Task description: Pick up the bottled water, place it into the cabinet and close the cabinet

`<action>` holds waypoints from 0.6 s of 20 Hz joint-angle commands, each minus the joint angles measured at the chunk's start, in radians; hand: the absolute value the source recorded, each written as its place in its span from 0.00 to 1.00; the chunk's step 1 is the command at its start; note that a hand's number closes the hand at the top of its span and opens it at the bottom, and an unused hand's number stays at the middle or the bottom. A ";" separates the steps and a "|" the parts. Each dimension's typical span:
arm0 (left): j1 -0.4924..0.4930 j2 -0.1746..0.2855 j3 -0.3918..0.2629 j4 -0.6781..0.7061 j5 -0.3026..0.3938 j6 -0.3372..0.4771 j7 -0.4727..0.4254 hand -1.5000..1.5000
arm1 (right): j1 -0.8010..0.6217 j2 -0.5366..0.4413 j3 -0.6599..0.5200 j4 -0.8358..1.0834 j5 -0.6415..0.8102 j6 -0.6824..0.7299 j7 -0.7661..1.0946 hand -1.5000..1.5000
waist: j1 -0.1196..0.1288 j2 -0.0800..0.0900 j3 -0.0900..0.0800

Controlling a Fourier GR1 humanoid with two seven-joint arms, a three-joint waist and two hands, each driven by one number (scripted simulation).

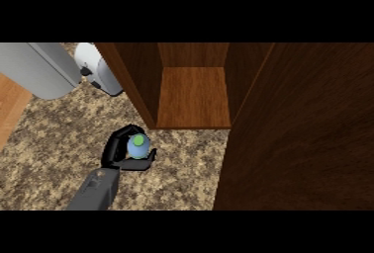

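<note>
The bottled water (139, 146) shows from above as a light blue body with a green cap. My left hand (116, 150) is shut on it, fingers curled round its left and far sides and the thumb at its near right. Hand and bottle are over the speckled counter, just in front of the left front corner of the wooden cabinet (139, 79). The cabinet's inner shelf (194, 96) is bare. Its dark door (300, 128) stands open and fills the right side of the view. My right hand does not show.
A large grey rounded object (36, 69) and a white-grey object with black knobs (102, 69) stand at the back left, next to the cabinet's left wall. A wooden strip (11, 108) borders the counter (66, 143) at the left edge.
</note>
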 commanded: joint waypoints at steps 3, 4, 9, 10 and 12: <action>0.089 -0.038 -0.104 -0.209 0.171 0.061 0.103 1.00 | 0.090 -0.030 0.024 -0.103 0.048 0.003 -0.012 0.00 | 0.003 -0.002 0.001; 0.050 -0.038 -0.156 -0.242 0.234 0.089 0.158 1.00 | 0.070 -0.007 0.066 -0.077 0.077 -0.018 0.002 0.00 | -0.001 -0.002 0.001; 0.023 -0.038 -0.349 -0.396 0.410 0.219 0.331 1.00 | 0.058 -0.043 -0.029 -0.065 -0.020 0.017 -0.021 0.00 | -0.006 0.001 0.001; 0.016 -0.039 -0.327 -0.421 0.389 0.225 0.350 1.00 | 0.072 -0.012 0.066 -0.071 0.081 -0.017 -0.024 0.00 | -0.004 0.001 0.000; 0.044 -0.039 -0.406 -0.497 0.413 0.309 0.362 1.00 | 0.003 -0.016 0.037 -0.126 0.064 -0.027 0.081 0.00 | -0.001 0.001 0.000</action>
